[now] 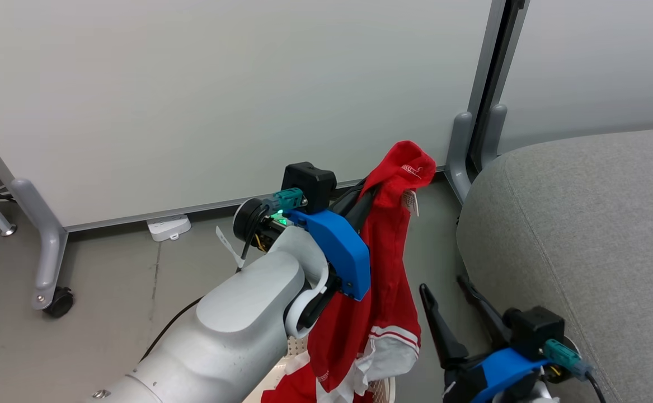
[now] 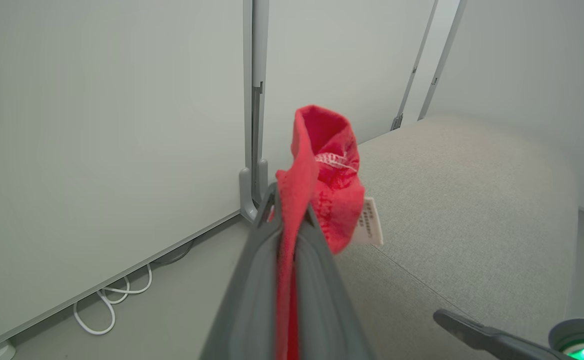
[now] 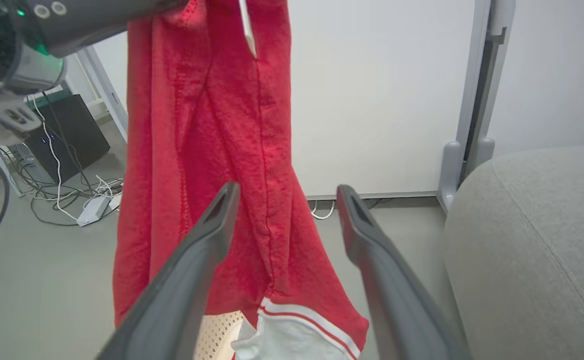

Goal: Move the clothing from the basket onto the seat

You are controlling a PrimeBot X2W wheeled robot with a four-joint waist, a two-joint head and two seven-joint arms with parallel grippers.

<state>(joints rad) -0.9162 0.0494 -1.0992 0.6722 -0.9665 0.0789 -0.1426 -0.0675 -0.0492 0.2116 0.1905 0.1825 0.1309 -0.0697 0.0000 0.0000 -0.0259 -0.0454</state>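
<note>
My left gripper [image 1: 372, 193] is raised and shut on the top of a red garment [image 1: 385, 268]. That piece of clothing hangs down long, with white trim and a striped edge at its lower end. In the left wrist view the fingers [image 2: 251, 280] pinch the red cloth [image 2: 327, 165], and a white label dangles beside them. The garment's lower end hangs down to the cream perforated basket [image 1: 291, 348], where more red and white fabric lies. My right gripper [image 1: 445, 286] stands open, low, just right of the hanging cloth [image 3: 211, 125]. The grey seat [image 1: 583, 224] lies to the right.
White partition panels stand behind, on grey feet [image 1: 46, 246] with casters. A white power strip [image 1: 168, 226] lies on the floor by the wall. In the right wrist view a black box [image 3: 66, 127] and loose cables [image 3: 71, 195] sit on the floor.
</note>
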